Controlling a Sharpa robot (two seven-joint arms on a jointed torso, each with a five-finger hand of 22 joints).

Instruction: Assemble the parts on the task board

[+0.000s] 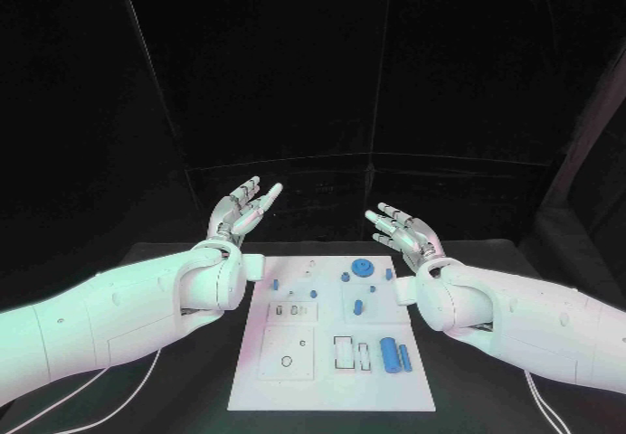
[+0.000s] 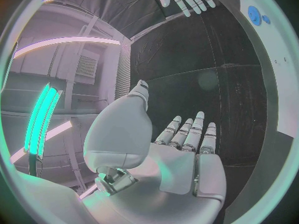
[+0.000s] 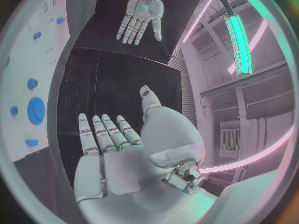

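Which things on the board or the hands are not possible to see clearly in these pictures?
- Task board side edges, head view: partly hidden by both wrists near the far corners.
- Small blue parts, head view: too small to tell their shapes.
- Round blue part, right wrist view: board cut off by the circle's rim.
- Left hand and right hand: palms face away in the head view.

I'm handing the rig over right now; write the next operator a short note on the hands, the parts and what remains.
Left hand: open, fingers spread, holding nothing, raised past the far left corner of the white task board.
Right hand: open, holding nothing, raised past the far right corner.
Parts: the round blue gear-like disc sits near the far edge with small blue pieces around it; two long blue cylinders lie at the near right of the board.
Done: cannot tell whether any part is seated.
Left: neither hand touches a part; picking and assembly remain.
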